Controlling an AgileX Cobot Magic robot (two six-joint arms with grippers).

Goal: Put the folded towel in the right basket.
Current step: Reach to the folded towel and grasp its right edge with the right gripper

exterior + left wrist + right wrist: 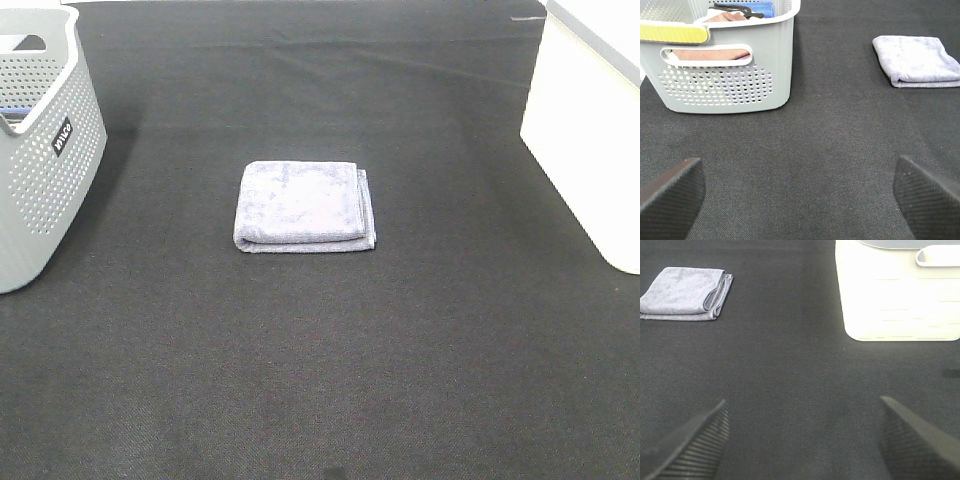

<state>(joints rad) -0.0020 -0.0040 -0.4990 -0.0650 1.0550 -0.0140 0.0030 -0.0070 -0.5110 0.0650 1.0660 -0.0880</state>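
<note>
**Nothing picked up yet**

I see the folded pale purple cloth towel [305, 207] flat on the black fabric worktop [320, 380]. It lies between the grey holey plastic basket [45, 170] and the white plastic right basket [590, 140], touching neither. My left hand [799, 197] and right hand [802, 440] are spread wide, empty. The grey basket may hold cloths [710, 54].

Right basket [590, 150] partly off-frame.

I can find just one piece of writing: a small black tag [62, 136] with white letters on the side wall of the grey perforated basket [40, 200]. On my high feed the letters are too small to read.
</note>
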